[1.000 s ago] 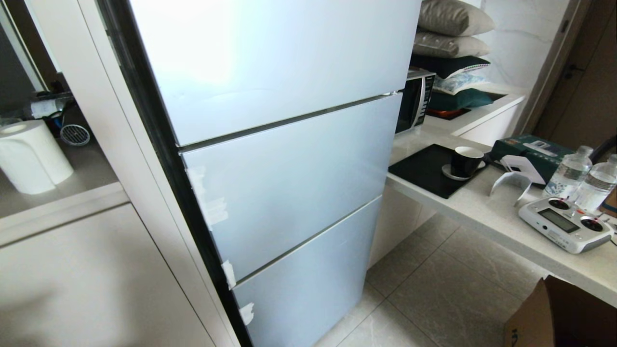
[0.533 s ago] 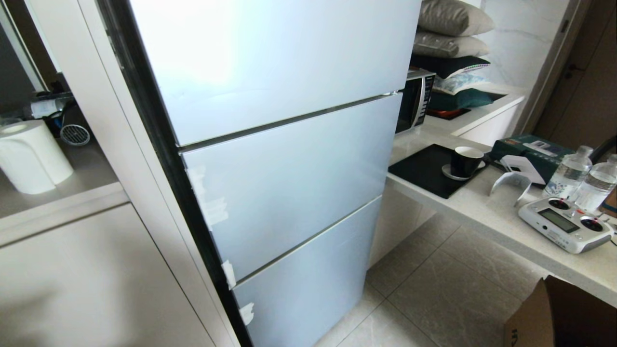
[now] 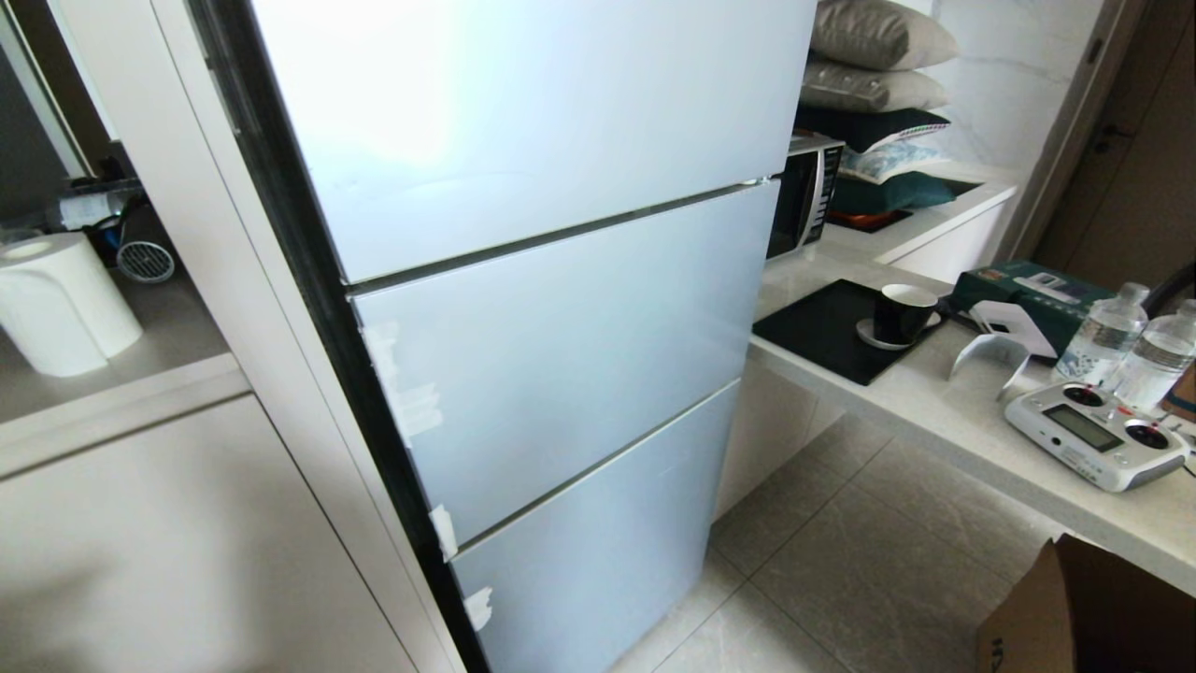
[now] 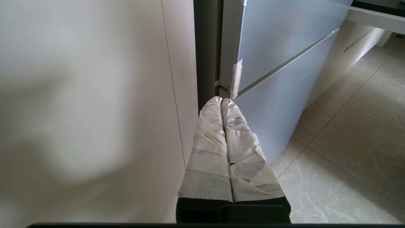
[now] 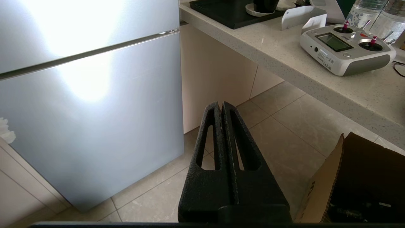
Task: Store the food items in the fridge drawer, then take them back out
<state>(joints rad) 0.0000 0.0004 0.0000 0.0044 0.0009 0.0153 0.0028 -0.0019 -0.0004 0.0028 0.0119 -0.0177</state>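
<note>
At far left, paper towel roll (image 3: 58, 304) on a shelf. Beside it, fridge (image 3: 551, 327), all three door panels flush, tape scraps on the black edge. Left gripper (image 4: 221, 100) clenched, taped fingers pressed together, empty. Right gripper (image 5: 221, 104) clenched too, empty. Farther right, counter (image 3: 944, 411) with cup (image 3: 903, 313), remote controller (image 3: 1095, 432), water bottles (image 3: 1103, 335).

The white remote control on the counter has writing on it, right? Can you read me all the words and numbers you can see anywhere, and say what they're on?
White remote control: a small label with printed characters on its front edge, too small to read; nothing readable on its screen.
Cardboard box: dark printing on the flap, cut off and unreadable.
Green box: small label, too blurred to read.
Water bottles: labels unreadable.
Fridge: no words, only blank white tape scraps.
</note>
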